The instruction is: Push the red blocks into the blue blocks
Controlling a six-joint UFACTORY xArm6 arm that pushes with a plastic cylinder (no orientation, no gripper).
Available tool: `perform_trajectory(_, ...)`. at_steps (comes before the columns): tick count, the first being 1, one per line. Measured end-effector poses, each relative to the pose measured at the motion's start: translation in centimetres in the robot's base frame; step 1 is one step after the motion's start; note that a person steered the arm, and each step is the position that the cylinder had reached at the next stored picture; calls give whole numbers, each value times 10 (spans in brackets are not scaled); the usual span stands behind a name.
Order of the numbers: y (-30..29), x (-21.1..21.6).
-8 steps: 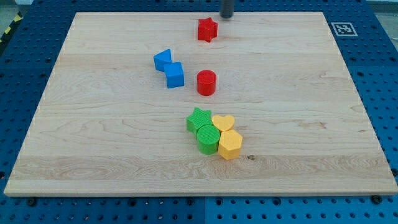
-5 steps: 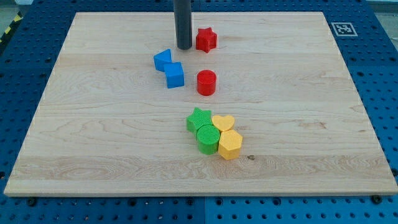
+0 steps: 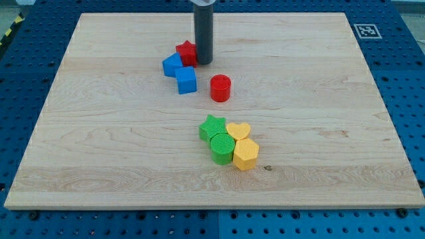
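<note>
My tip [image 3: 203, 62] stands on the board just right of the red star [image 3: 186, 53], touching it. The red star rests against the upper blue block [image 3: 172, 65], above the blue cube [image 3: 186, 79]. The two blue blocks touch each other at the upper middle of the board. The red cylinder [image 3: 220, 88] stands apart, a little right of the blue cube and below right of my tip.
A cluster sits lower in the middle: a green star [image 3: 212, 125], a green cylinder [image 3: 222, 148], a yellow heart [image 3: 238, 130] and a yellow hexagon [image 3: 246, 154]. The wooden board [image 3: 99, 146] lies on a blue pegboard; a marker tag [image 3: 366, 30] is at the top right.
My tip came from the board's top edge, down and around to the red star's right side. The red star slid left and down against the upper blue block, which shifted slightly.
</note>
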State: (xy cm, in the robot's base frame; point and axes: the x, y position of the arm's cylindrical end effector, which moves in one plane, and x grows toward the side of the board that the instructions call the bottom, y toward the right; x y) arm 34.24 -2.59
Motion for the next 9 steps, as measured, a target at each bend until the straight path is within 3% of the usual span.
perform_trajectory(3,-4,-84)
perform_trajectory(4,-59,-74)
perform_trajectory(5,-92,-34)
perform_trajectory(7,-68,-10)
perform_trajectory(9,-83,-33)
